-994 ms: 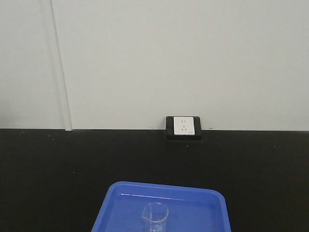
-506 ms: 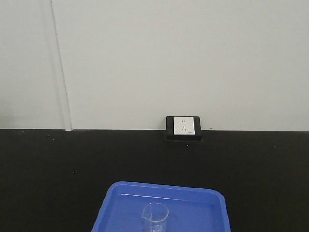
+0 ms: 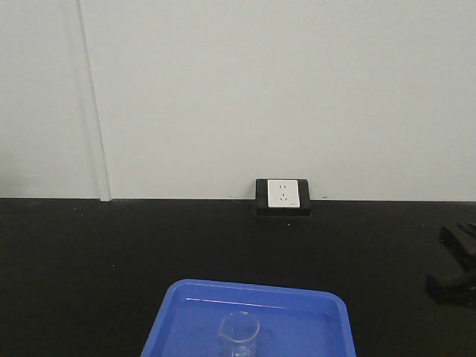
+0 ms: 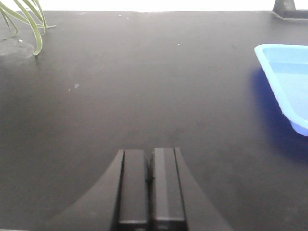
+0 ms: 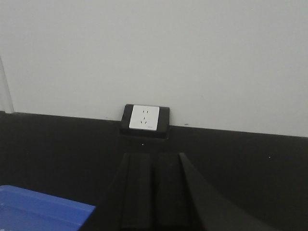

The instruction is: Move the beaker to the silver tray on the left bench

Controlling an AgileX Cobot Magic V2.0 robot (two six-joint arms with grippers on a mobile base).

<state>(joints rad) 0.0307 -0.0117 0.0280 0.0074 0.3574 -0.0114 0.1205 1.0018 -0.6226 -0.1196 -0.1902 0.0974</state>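
A small clear glass beaker (image 3: 239,333) stands upright in a blue plastic tray (image 3: 186,312) at the bottom of the front view. My left gripper (image 4: 150,154) is shut with nothing in it, low over the black countertop, left of the blue tray (image 4: 288,82). My right gripper (image 5: 154,156) is also shut and empty, pointing at the wall, with the blue tray's corner (image 5: 38,211) to its lower left. A dark part of the right arm (image 3: 454,286) shows at the right edge of the front view. The silver tray and the left bench are out of view.
A white wall socket in a black frame (image 3: 282,195) sits where the black countertop (image 3: 89,253) meets the pale wall. Green plant leaves (image 4: 24,19) hang over the counter at the far left of the left wrist view.
A dark part of the right arm has come into the front view at its right edge. The beaker and the blue tray have not moved.
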